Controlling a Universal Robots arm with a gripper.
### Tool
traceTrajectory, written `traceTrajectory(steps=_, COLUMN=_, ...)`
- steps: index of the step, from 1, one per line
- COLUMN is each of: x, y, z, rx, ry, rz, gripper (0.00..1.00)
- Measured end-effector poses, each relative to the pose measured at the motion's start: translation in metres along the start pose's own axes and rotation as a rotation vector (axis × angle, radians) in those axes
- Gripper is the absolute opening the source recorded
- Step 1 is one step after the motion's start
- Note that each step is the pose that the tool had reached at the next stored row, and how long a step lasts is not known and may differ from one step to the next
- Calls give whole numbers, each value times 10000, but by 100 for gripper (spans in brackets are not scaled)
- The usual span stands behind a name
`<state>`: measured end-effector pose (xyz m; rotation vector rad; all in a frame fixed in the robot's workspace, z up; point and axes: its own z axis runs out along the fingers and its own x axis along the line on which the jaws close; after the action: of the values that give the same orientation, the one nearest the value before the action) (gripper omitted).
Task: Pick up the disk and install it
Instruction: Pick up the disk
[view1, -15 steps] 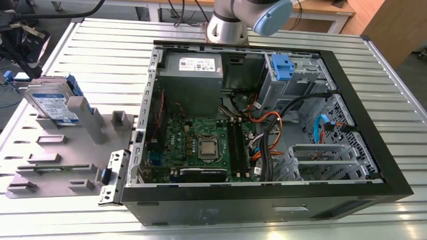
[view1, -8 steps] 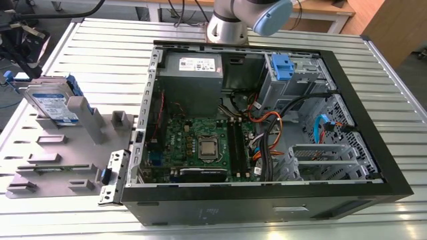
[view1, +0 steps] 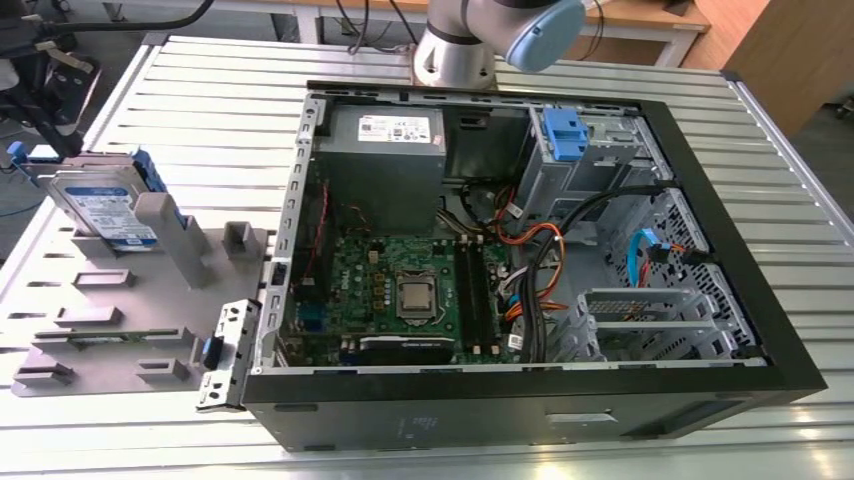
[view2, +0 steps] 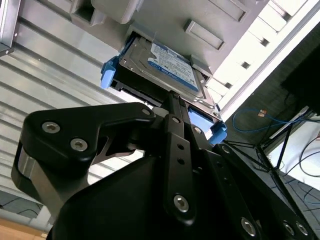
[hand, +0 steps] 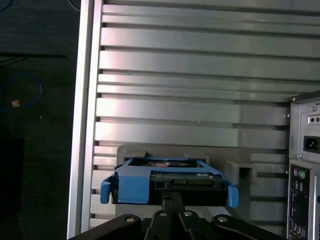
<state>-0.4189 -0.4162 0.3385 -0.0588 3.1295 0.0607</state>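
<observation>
Resting tilted in a grey holder on the slatted tabletop, the disk sits at the exterior view's left, beside the open computer case. In both wrist views the gripper faces the disk, pressed together and empty

Your exterior view looks down at a slant from high over the slatted table, wide enough to hold the whole open computer case. Both wrist views sit close behind the gripper, facing the disk: the first edge-on, the second tilted across its labelled face. All three share that disk, at the exterior view's left.
</observation>
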Motion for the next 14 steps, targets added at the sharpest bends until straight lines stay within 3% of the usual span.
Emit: traceTrajectory(steps=14, x=0, y=0, z=2, rx=-27, ry=90, rz=-2331, gripper=11)
